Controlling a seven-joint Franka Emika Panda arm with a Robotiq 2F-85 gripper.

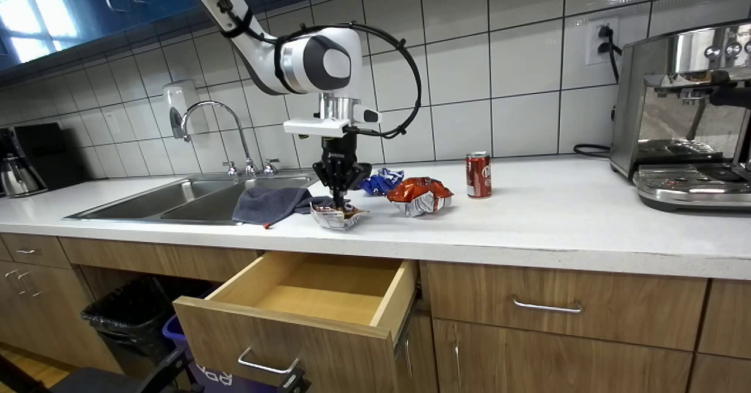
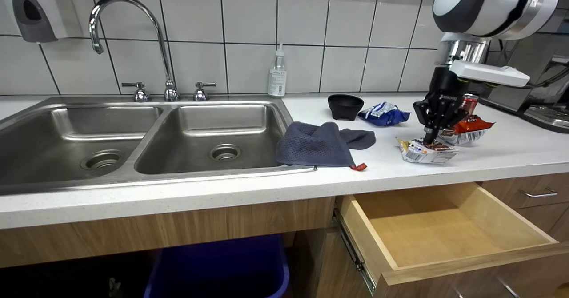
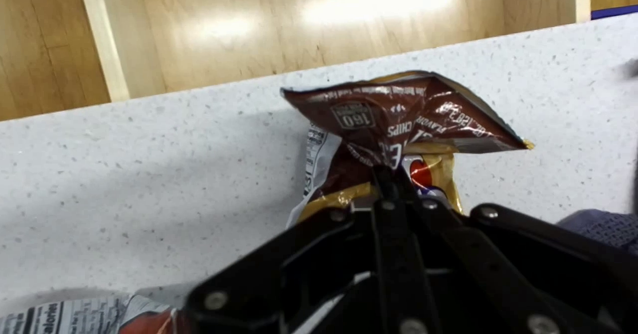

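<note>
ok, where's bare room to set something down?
Counter between the soda can and the espresso machine, in front of the cord. Inside, the open drawer looks bare too. Crowded: around the hand pinching the brown chip bag, with the orange bag, blue bag and towel nearby.

Little room over the drawer (image 1: 325,290) — towel (image 2: 318,146), orange bag (image 1: 418,193) flanking the hand (image 1: 339,203).
</note>
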